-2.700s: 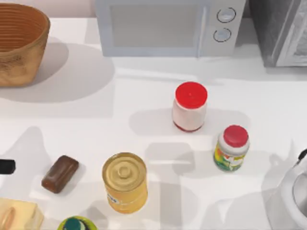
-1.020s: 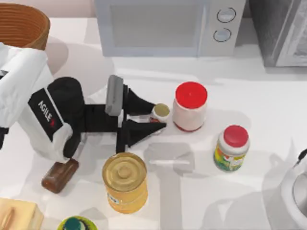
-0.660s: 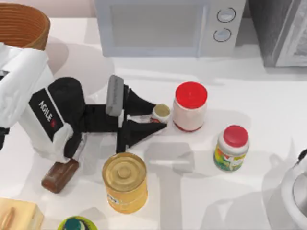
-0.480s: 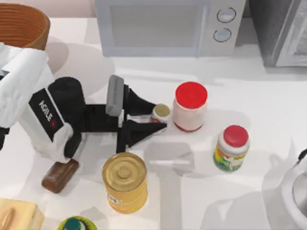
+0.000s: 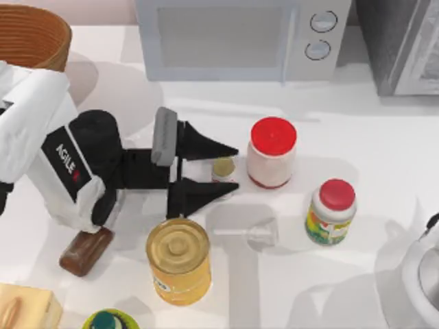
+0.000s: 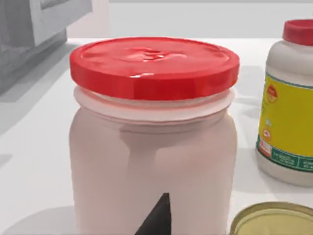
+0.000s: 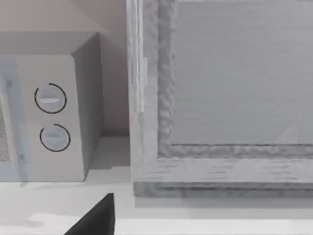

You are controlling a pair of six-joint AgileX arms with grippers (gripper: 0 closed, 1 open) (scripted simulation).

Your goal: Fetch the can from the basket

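The can [image 5: 223, 168], very small with a dull gold-olive top, stands upright on the white table just left of a red-capped jar [image 5: 271, 152]. My left gripper [image 5: 236, 167] is open, with one black finger on each side of the can and a gap at both sides. In the left wrist view the can's gold top [image 6: 274, 221] sits low in front of the same red-capped jar [image 6: 154, 137]. The wicker basket [image 5: 31, 34] stands at the table's far left corner, behind my left arm. My right arm [image 5: 422, 274] is parked at the table's right edge.
A large yellow tin [image 5: 178, 259] stands close below the left gripper. A brown block [image 5: 85, 249] lies under the left arm. A yellow-labelled red-capped jar [image 5: 330, 211] is to the right. A microwave [image 5: 240, 38] lines the back edge.
The left gripper's fingers have spread apart and let go of the can, which now stands on the table between them. Earlier the arm carried it in from the left.
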